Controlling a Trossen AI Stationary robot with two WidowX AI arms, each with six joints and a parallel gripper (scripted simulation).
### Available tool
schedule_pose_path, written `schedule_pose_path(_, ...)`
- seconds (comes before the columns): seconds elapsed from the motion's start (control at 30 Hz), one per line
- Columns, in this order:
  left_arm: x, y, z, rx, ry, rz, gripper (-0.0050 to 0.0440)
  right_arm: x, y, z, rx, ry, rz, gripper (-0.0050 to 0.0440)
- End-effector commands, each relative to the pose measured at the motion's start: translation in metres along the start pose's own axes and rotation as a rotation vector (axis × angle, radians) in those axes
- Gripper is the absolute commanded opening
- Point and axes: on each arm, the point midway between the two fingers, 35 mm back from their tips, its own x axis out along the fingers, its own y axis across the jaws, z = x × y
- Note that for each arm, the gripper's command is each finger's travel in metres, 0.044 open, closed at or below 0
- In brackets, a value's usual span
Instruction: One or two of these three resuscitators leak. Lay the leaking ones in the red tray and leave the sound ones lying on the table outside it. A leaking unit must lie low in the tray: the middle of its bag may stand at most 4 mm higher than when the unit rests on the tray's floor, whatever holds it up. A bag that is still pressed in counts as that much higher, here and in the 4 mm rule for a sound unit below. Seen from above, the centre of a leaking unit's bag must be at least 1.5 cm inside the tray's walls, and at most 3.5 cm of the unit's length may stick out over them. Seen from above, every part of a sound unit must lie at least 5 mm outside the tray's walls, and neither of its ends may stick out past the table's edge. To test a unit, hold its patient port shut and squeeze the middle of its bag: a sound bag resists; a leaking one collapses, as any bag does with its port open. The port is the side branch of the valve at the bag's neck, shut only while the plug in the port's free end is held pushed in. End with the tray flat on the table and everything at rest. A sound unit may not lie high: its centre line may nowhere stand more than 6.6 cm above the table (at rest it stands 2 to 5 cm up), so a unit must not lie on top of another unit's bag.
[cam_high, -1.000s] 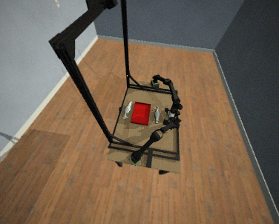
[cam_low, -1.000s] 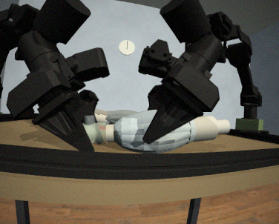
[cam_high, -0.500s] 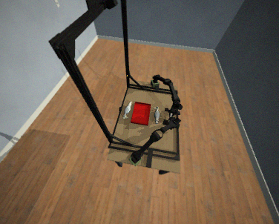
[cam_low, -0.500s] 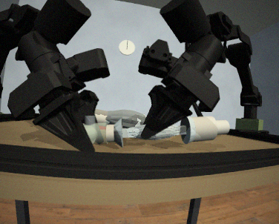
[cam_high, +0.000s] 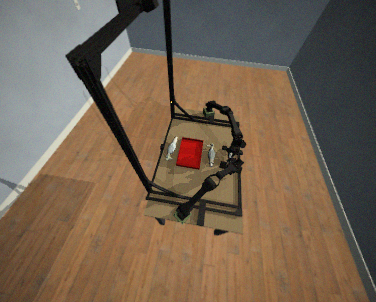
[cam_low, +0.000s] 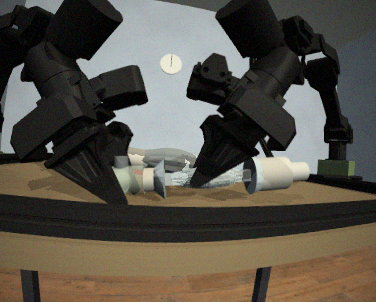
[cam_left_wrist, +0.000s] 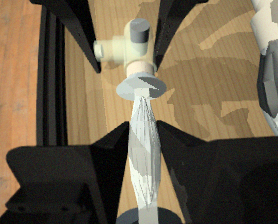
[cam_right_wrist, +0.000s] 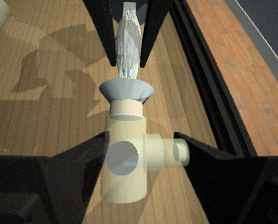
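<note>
A resuscitator lies on the table by its right edge. Its bag (cam_left_wrist: 145, 155) (cam_low: 222, 177) (cam_right_wrist: 127, 45) is pressed thin and flat. My left gripper (cam_left_wrist: 142, 125) (cam_low: 197, 182) (cam_right_wrist: 128, 66) is shut on the middle of this bag. My right gripper (cam_right_wrist: 142, 135) (cam_left_wrist: 126, 71) (cam_low: 117, 200) is shut across the cream valve (cam_right_wrist: 122, 160) (cam_left_wrist: 131, 47) (cam_low: 125, 179), with one finger on the side port's plug (cam_right_wrist: 181, 151). The red tray (cam_high: 190, 152) lies mid-table. A second resuscitator (cam_high: 172, 147) lies left of the tray. A third resuscitator (cam_high: 211, 155) (cam_low: 160, 156) (cam_left_wrist: 267, 75) lies right of it.
A black frame rail (cam_left_wrist: 50, 75) (cam_right_wrist: 210, 75) (cam_low: 185, 212) runs along the table edge close beside the held unit. Tall black gantry posts (cam_high: 112, 120) rise from the table's left side. The arm bases (cam_high: 209, 111) (cam_high: 182, 214) stand at the table's two ends.
</note>
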Motion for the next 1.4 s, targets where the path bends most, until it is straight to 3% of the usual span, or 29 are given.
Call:
schedule_pose_path(0.0,-0.0003,0.0004,0.0006,0.001,-0.001,0.002,0.0,0.0006,0.0002,-0.0005,0.0,0.002,-0.001,0.0)
schedule_pose_path(0.2,-0.0003,0.0004,0.0006,0.001,-0.001,0.002,0.0,0.0006,0.0002,-0.0005,0.0,0.002,-0.001,0.0)
schedule_pose_path(0.23,0.0002,0.0007,-0.0006,-0.002,0.001,0.001,0.0,0.0003,0.0006,-0.0002,-0.002,0.003,-0.002,0.044)
schedule_pose_path(1.37,0.0011,-0.0006,-0.0022,-0.003,0.006,-0.003,0.0,0.0,0.0008,0.0011,-0.003,-0.001,-0.001,0.044)
